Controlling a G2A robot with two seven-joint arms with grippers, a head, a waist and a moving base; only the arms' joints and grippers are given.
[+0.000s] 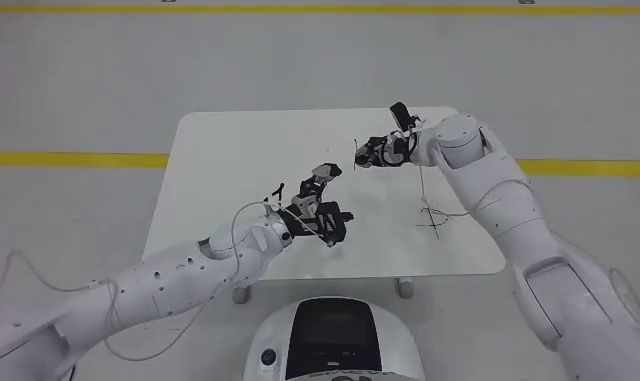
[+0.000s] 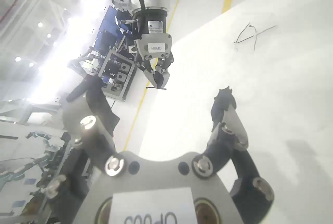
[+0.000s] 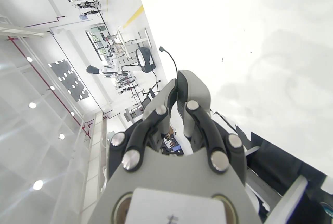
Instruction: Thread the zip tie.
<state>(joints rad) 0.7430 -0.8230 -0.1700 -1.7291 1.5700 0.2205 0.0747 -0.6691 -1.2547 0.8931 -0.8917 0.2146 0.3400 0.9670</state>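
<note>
A thin black zip tie (image 3: 170, 55) curves out from between the fingertips of my right gripper (image 3: 178, 80), which is shut on it; its small head is at the free end. From above, the right gripper (image 1: 366, 156) holds the zip tie (image 1: 356, 153) upright over the middle of the white table (image 1: 230, 151). My left gripper (image 1: 336, 195) hovers a short way nearer the robot, open, with nothing between its fingers (image 2: 226, 105). In the left wrist view the right gripper (image 2: 159, 82) faces it, with the zip tie (image 2: 156, 88) sticking out sideways at its tips.
Several loose zip ties (image 1: 432, 219) lie crossed on the table under the right forearm, and appear as zip ties (image 2: 249, 35) in the left wrist view. A yellow floor line (image 1: 80, 159) runs behind the table.
</note>
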